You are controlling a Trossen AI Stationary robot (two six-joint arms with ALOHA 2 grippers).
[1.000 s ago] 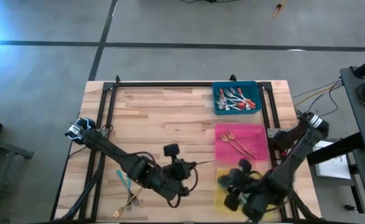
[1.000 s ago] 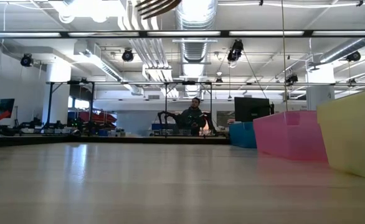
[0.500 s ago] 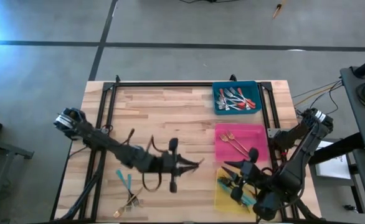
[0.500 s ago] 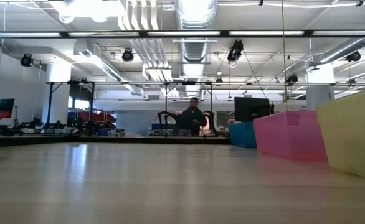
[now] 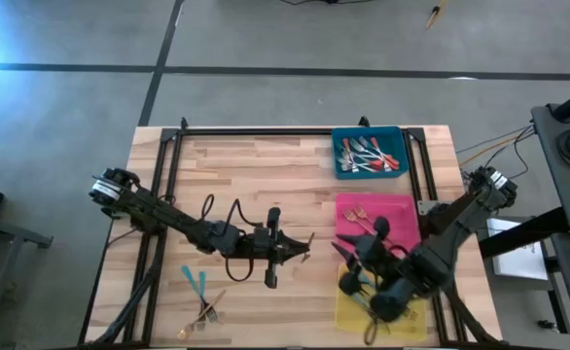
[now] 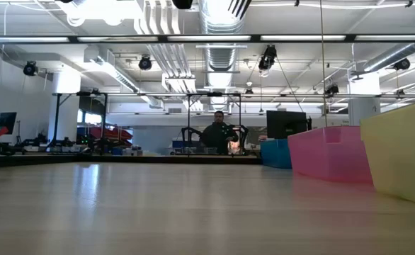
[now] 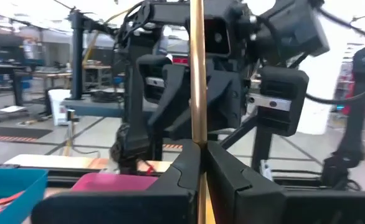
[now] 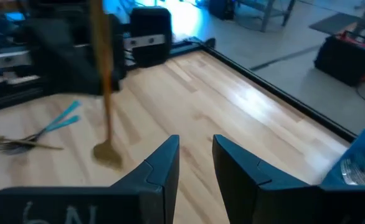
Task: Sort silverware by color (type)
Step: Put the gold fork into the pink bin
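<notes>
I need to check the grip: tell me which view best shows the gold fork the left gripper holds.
The left wrist view: the gold fork stands clamped between the left gripper fingers. The right wrist view shows it blurred, the high view barely, the low view only its tines.

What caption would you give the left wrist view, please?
Left hand shut on a gold fork, held upright before the right arm.

The left pincer [image 5: 309,239] held a fork [image 7: 197,74] just beside the right pincer [image 5: 346,255]; loose forks [image 5: 199,297] lay behind it on the tabletop [image 5: 256,175].
</notes>
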